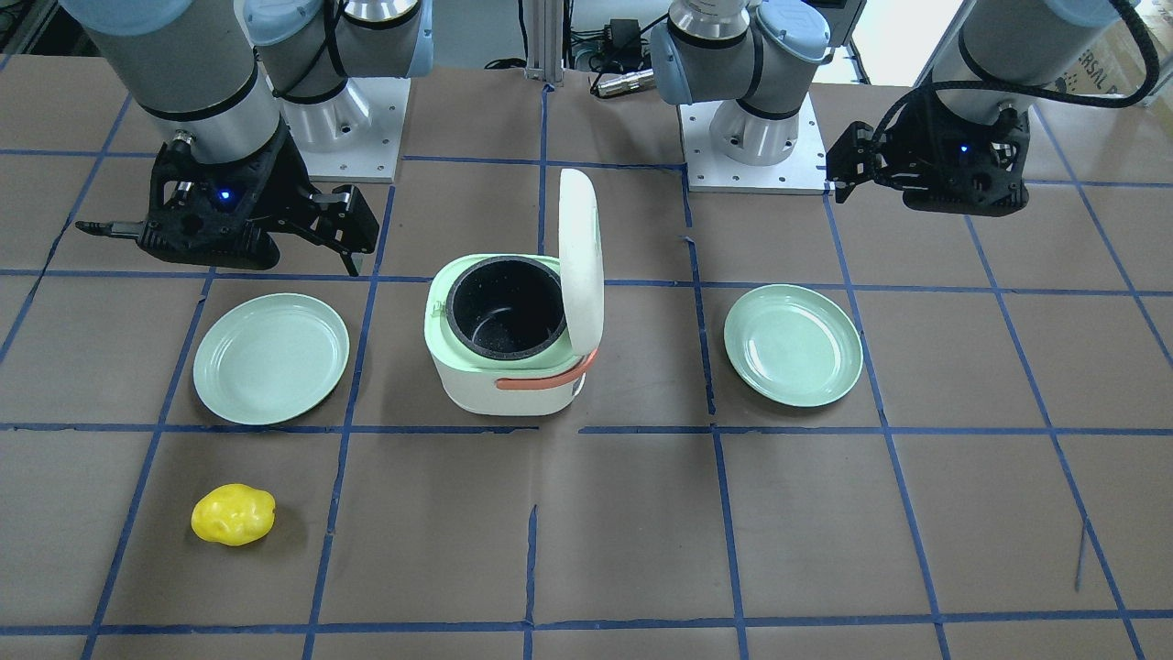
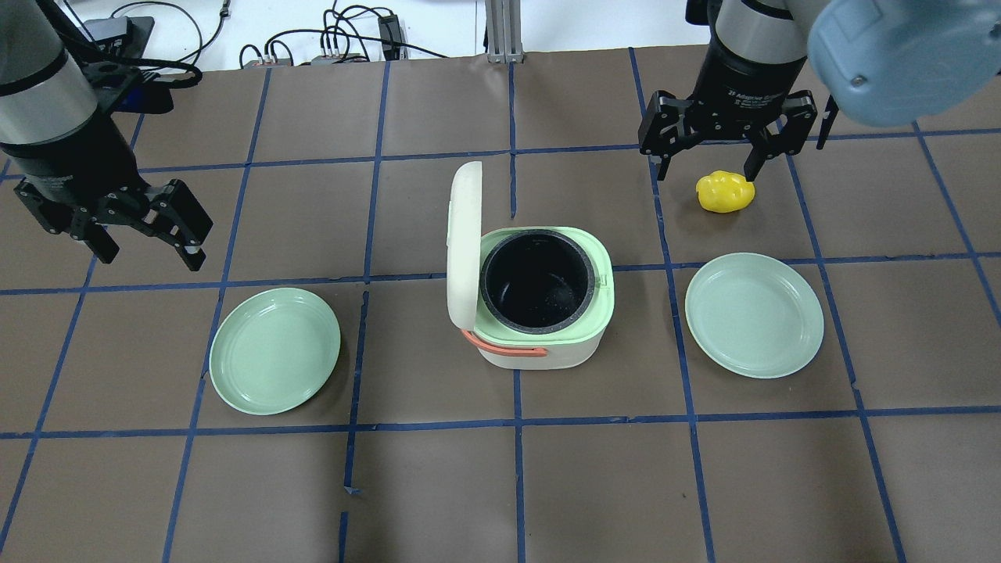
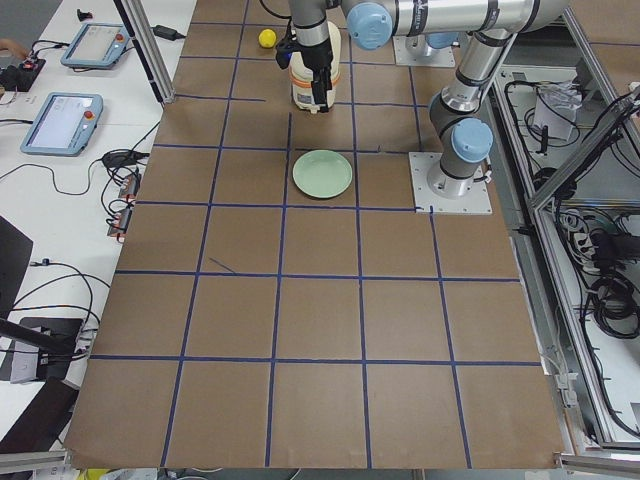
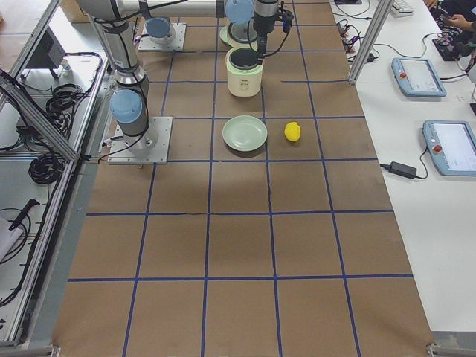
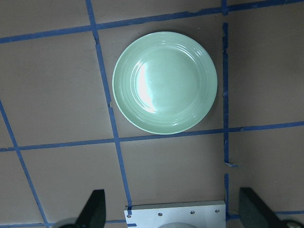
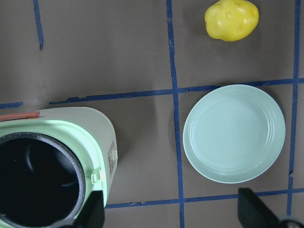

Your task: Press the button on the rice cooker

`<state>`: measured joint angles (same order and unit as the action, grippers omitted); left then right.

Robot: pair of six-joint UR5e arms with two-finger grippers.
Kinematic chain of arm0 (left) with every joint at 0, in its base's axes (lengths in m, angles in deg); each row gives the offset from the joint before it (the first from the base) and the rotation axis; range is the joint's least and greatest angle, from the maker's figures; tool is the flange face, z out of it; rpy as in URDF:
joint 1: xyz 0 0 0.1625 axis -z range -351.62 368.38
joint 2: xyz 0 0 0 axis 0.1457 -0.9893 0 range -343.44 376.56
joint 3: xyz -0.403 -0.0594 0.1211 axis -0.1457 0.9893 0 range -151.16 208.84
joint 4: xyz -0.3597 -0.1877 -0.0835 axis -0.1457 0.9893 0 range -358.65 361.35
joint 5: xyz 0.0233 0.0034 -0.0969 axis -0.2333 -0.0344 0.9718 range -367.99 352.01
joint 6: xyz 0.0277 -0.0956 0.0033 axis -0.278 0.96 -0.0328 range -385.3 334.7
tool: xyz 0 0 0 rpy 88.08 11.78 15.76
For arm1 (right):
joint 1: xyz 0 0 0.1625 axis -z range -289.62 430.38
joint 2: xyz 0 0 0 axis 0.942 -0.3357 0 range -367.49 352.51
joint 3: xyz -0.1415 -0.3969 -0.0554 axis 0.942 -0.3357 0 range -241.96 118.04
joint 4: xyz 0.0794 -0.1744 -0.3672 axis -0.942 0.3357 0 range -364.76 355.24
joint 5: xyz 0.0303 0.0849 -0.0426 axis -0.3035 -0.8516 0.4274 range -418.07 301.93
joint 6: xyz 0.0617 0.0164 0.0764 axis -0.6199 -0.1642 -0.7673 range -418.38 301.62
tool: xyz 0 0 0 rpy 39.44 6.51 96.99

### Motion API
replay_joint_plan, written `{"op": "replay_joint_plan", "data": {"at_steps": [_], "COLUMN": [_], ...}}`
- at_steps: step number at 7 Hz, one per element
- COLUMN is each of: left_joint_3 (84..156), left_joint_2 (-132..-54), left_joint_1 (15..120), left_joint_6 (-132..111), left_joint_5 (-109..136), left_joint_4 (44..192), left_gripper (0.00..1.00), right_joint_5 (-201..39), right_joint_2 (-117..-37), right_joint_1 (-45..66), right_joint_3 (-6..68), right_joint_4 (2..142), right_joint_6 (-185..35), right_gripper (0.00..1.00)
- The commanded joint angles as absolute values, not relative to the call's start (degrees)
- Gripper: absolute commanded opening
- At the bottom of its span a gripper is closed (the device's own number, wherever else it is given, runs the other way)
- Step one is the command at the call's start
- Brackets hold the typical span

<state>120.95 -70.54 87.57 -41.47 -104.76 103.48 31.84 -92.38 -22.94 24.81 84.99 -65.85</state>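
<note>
White rice cooker (image 1: 513,390) stands open on the desk (image 2: 438,485), lid upright, its button apparently already pressed.
Left tool (image 2: 148,252) and right tool (image 2: 710,170) hang spread and empty, well apart either side of the cooker.

On the desk (image 2: 610,485) we see a green plate (image 2: 274,350), a second green plate (image 2: 754,314), and near it a yellow bell pepper.
</note>
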Motion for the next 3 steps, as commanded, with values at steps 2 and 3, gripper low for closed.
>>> {"op": "replay_joint_plan", "data": {"at_steps": [2,3], "left_joint_3": [120.95,120.95], "left_joint_2": [-70.54,-70.54], "left_joint_1": [87.57,87.57], "left_joint_6": [-41.47,-41.47], "left_joint_5": [-104.76,-104.76], "left_joint_4": [103.48,103.48], "left_gripper": [1.0,1.0], "right_joint_5": [31.84,31.75], "right_joint_2": [-92.3,-92.3], "right_joint_1": [-22.96,-23.04], "right_joint_3": [25.05,25.48], "right_joint_4": [84.98,85.07], "right_joint_6": [-65.85,-65.94], "right_gripper": [1.0,1.0]}}
